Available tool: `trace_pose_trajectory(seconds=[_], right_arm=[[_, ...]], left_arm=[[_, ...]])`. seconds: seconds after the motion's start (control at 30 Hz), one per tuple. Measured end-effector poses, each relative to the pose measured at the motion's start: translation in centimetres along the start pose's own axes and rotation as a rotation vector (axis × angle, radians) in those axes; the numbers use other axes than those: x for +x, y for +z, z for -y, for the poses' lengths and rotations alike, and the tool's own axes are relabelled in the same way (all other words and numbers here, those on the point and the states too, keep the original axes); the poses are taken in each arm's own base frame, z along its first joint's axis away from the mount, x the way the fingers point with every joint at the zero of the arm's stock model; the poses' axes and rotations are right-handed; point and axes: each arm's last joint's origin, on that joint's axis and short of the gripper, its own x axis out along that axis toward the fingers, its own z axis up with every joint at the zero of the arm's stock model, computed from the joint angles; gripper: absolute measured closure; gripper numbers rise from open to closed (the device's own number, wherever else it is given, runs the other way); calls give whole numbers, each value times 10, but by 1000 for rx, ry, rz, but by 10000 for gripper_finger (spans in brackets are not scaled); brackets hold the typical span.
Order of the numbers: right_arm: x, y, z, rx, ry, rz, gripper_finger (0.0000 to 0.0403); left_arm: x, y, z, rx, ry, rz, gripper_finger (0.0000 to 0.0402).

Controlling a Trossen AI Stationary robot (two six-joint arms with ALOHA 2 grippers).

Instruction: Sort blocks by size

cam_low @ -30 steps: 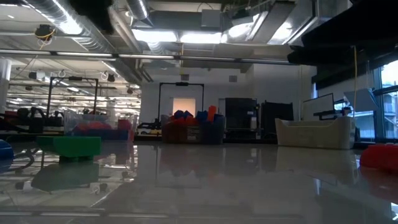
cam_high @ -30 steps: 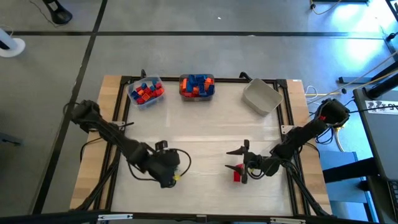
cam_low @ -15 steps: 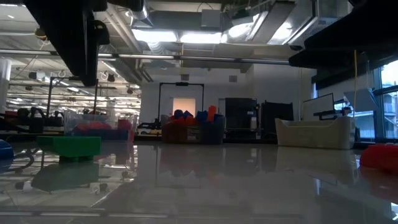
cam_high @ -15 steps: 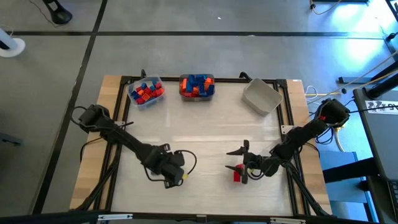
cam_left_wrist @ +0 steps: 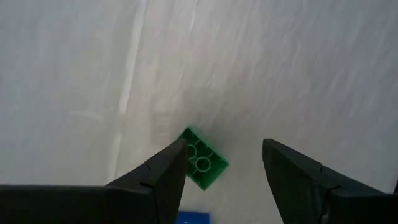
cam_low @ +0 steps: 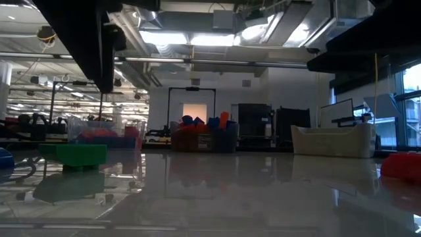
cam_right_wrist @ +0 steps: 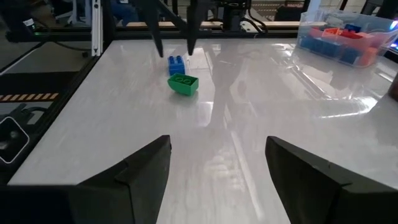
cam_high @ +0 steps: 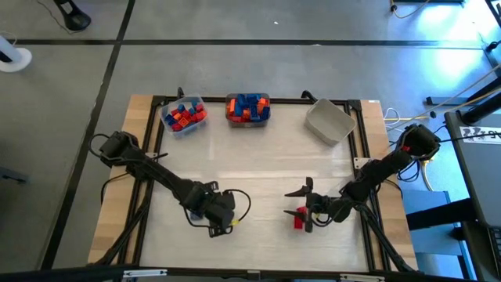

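A green block (cam_left_wrist: 202,165) lies flat on the table with a blue block (cam_left_wrist: 193,218) just beside it; both also show in the right wrist view, green block (cam_right_wrist: 183,83) and blue block (cam_right_wrist: 176,63). My left gripper (cam_left_wrist: 224,149) hangs open above them, pointing steeply down, in the near middle of the table (cam_high: 223,213). My right gripper (cam_high: 288,201) stands open and nearly level at the near right, facing left, nothing between its fingers (cam_right_wrist: 217,142). A red block (cam_high: 298,222) rests on the table beside its near finger.
At the far edge stand a clear bin (cam_high: 184,115) of red and blue blocks, a second bin (cam_high: 248,108) of blue and orange blocks, and a grey bin (cam_high: 329,121). The white table middle (cam_high: 258,164) between the arms and the bins is bare.
My left gripper has come down over the green and blue blocks, tipping to point more steeply down. Its fingers stay open. The right arm and the blocks have kept still.
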Motion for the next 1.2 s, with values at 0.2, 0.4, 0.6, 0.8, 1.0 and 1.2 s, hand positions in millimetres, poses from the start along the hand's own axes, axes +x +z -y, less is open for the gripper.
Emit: trace_pose_trajectory(seconds=[0.2,0.4,0.6,0.8,1.0,1.2], right_arm=[[0,0,0,0,3,-1,143],[0,0,0,0,3,-1,143],[0,0,0,0,8,-3,143],[0,0,-1,2,35,-11,143],[0,0,-1,2,36,-11,143],[0,0,-1,2,36,-11,143]], left_arm=[[11,-5,-4,-22,-18,-38,205],[19,-12,-12,-208,31,-69,205],[28,-20,-17,-423,87,-57,205],[34,-26,-21,-505,107,-61,205],[43,-26,-18,-486,33,-9,205],[45,-29,-21,-481,64,-19,206]])
